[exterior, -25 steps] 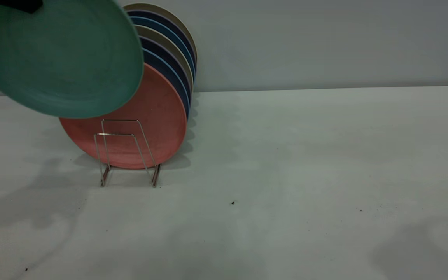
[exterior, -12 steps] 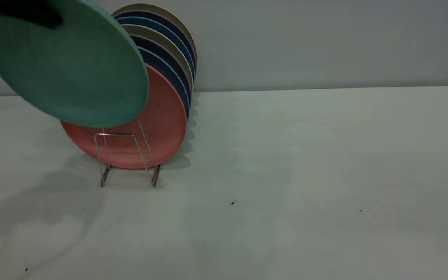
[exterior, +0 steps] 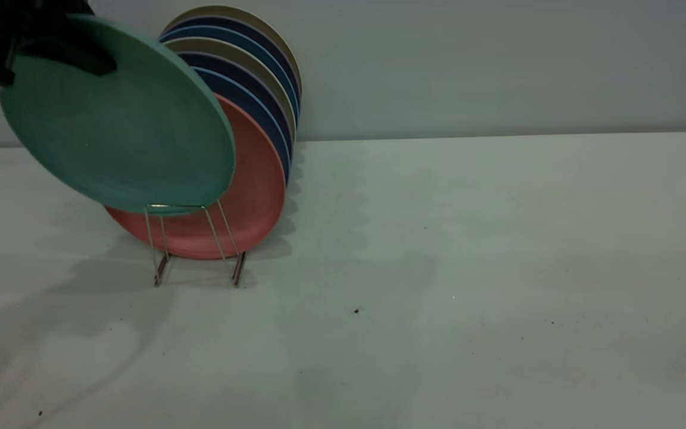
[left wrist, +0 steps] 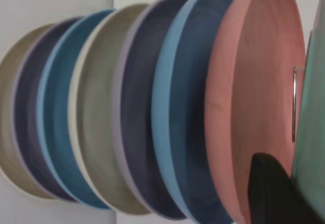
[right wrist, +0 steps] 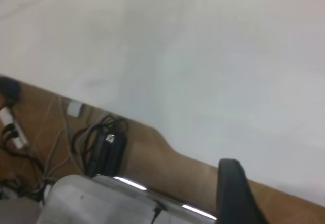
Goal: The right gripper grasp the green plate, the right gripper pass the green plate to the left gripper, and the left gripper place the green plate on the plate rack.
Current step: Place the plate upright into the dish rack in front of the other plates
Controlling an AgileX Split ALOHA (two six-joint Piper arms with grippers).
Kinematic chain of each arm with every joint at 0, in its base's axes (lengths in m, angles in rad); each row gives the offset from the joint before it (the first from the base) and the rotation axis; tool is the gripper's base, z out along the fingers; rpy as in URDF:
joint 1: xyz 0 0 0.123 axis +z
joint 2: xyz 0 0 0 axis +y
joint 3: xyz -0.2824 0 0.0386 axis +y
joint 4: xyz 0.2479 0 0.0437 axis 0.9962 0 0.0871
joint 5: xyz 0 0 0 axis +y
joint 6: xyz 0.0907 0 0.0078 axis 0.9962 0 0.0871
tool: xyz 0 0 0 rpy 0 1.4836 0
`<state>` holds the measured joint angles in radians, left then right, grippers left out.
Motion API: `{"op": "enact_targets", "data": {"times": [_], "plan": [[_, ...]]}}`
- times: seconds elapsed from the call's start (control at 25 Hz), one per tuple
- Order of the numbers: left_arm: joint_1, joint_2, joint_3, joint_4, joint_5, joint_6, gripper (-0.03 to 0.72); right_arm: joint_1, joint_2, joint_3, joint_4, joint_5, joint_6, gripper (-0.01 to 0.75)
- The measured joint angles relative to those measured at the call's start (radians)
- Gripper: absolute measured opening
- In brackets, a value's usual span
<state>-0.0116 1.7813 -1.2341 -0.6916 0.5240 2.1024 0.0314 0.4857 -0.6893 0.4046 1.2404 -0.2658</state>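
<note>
My left gripper [exterior: 84, 59] is shut on the upper rim of the green plate [exterior: 119, 122] and holds it tilted at the front of the plate rack [exterior: 191, 238]. The plate's lower rim is level with the top of the rack's front wire loop. In the left wrist view one black fingertip [left wrist: 269, 188] lies against the green plate [left wrist: 314, 132], next to a rack wire [left wrist: 294, 104]. My right gripper [right wrist: 232, 193] is out of the exterior view. Its wrist view shows only a black tip over the table's edge.
A salmon-pink plate [exterior: 256, 190] stands in the rack right behind the green plate, with several dark blue and beige plates [exterior: 271, 89] behind it. The white table [exterior: 468, 250] stretches right. The right wrist view shows a brown floor with cables [right wrist: 101, 148].
The left gripper has carried the green plate down and to the right. The plate now covers more of the pink plate, and its lower rim has reached the rack's front loop.
</note>
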Motion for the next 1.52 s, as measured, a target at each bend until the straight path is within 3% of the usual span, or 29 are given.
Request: {"op": "enact_targets", "data": {"times": [0.76, 1.16, 1.32, 1.52], "plan": [[0.0, 0.132, 0.0, -0.083, -0.056, 0.0, 0.135, 0.0, -0.004, 0.0, -0.082, 0.0, 0.024, 0.44], [0.0, 0.137, 0.0, -0.189, -0.06, 0.0, 0.43, 0.0, -0.004, 0.0, -0.155, 0.0, 0.024, 0.44], [0.0, 0.116, 0.0, -0.202, -0.059, -0.02, 0.467, 0.0, -0.004, 0.0, -0.205, 0.0, 0.024, 0.44], [0.0, 0.037, 0.0, -0.159, -0.061, -0.204, 0.474, 0.0, -0.004, 0.0, -0.231, 0.0, 0.024, 0.44]]}}
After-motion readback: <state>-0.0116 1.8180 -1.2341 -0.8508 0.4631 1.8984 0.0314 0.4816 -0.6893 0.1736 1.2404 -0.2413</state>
